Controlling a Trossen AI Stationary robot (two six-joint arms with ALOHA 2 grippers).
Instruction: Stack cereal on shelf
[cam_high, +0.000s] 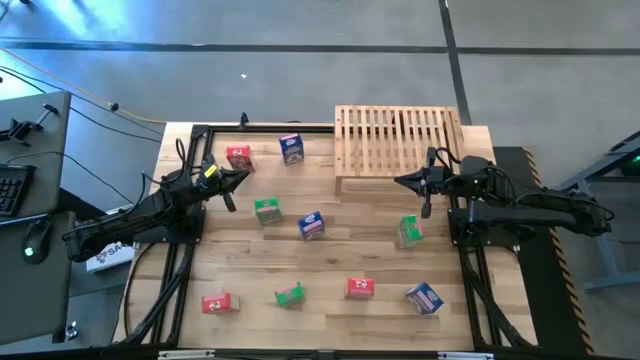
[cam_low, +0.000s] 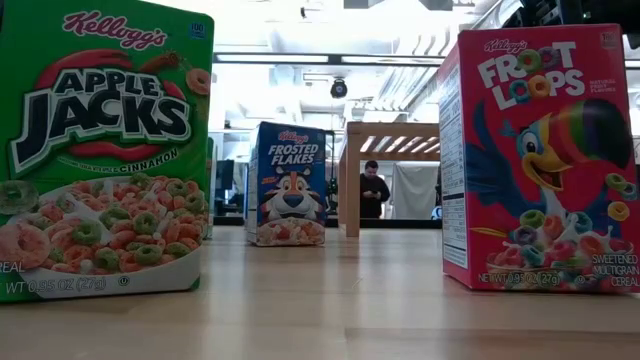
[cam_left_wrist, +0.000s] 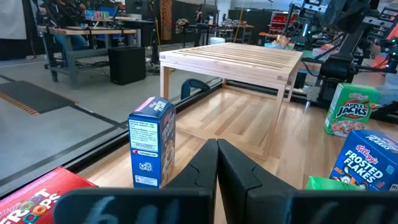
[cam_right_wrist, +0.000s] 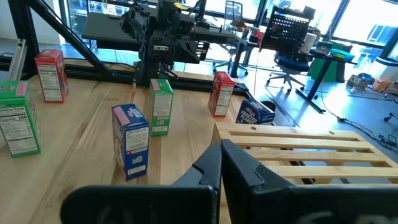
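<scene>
Shelf (cam_high: 398, 140) sits at the far edge of the table, on the right arm's side; its slatted top looks bare, so no box is stacked yet. Judged: task is at the very start, w/ the first pick not begun.

Cereal, all placed from the shelf:
- blue box (cam_high: 291, 148) just off shelf's left side, w/ a red box (cam_high: 239, 157) further left.
- green box (cam_high: 267, 210) and a second blue box (cam_high: 311, 225) nearer the camera side of the table than the shelf, to its left.
- green box by the right arm (cam_high: 408, 231) closest to shelf's front edge, on its right half.
- Front row, well apart from shelf: red (cam_high: 216, 303), green (cam_high: 289, 295), red (cam_high: 360, 288), blue (cam_high: 424, 297). I count 9 in the high view.

Right gripper (cam_high: 403, 181) hangs just at shelf's front edge, fingers pressed together, holding nothing. Left gripper (cam_high: 243, 177) hovers well left of shelf, between the far red box and the green one, fingers also pressed together, empty.

Next move, as I judge it: one arm must spread its fingers, drop over a box and pinch it across the narrow sides. The green box by the right arm looks the handiest pick. Lift must clear shelf's frame before setting down on the slats.
</scene>
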